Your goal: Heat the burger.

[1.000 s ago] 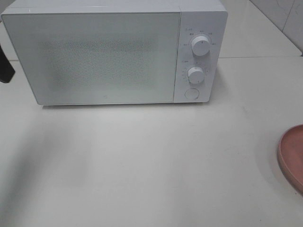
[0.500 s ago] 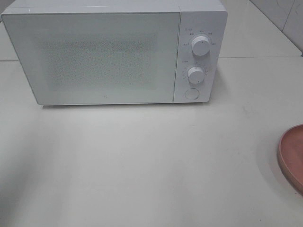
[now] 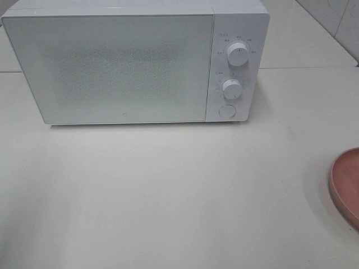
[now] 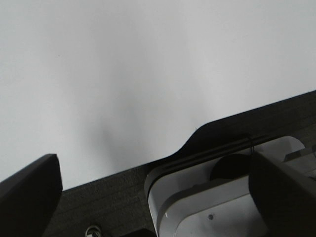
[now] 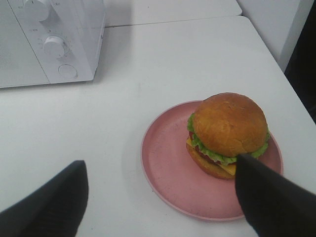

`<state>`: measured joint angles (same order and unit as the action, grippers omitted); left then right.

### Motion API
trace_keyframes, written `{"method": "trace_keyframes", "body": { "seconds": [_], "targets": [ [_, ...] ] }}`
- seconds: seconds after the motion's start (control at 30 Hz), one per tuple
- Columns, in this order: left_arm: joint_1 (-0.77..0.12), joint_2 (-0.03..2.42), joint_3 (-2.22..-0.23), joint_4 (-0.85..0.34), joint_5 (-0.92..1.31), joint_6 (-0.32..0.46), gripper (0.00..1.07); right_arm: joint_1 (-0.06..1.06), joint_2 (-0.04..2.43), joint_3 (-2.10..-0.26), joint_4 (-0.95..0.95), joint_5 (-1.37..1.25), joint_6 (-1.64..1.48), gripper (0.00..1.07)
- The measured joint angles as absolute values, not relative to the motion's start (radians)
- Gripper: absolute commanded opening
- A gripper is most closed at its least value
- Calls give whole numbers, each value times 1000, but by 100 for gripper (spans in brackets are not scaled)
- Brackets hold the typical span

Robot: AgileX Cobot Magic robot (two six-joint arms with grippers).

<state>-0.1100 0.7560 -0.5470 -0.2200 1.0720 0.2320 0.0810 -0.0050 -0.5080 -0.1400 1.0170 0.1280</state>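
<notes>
Exterior high view: white microwave [image 3: 134, 61] at the back of the worktop [image 3: 168, 196], door shut. Only the rim of the pink plate [image 3: 346, 185] shows at the right edge. Neither arm nor the burger appears here.

Left wrist view: left end effector [image 4: 158, 182] spread wide, nothing between the fingers; it looks over bare worktop and a pale moulded part I cannot identify.

Right wrist view: burger [image 5: 227, 133] sits on the pink plate, toward the rim away from the microwave, well apart from the oven's dial panel. Right end effector [image 5: 163, 197] open and empty, hanging above the plate's near edge, one finger overlapping the burger in the picture; contact uncertain.

Handling judgement: likely light, soft and squashy, glossy bun possibly slick, layers prone to sliding. Best taken across the sides of the bun stack with gentle pressure. Alternatively carry it by the stiffer plate rim.
</notes>
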Motion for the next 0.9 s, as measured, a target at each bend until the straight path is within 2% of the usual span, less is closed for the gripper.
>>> {"method": "trace_keyframes", "body": {
  "seconds": [0.6, 0.73, 0.9],
  "targets": [
    [-109, 505, -514, -180, 1061, 220, 98, 81, -5, -508, -140, 1017, 128, 76],
    [-109, 376, -514, -180, 1059, 219, 98, 81, -5, -508, -140, 1017, 128, 76],
    [-53, 247, -514, -183, 1059, 219, 98, 81, -5, -508, -140, 1017, 128, 76]
  ]
}}
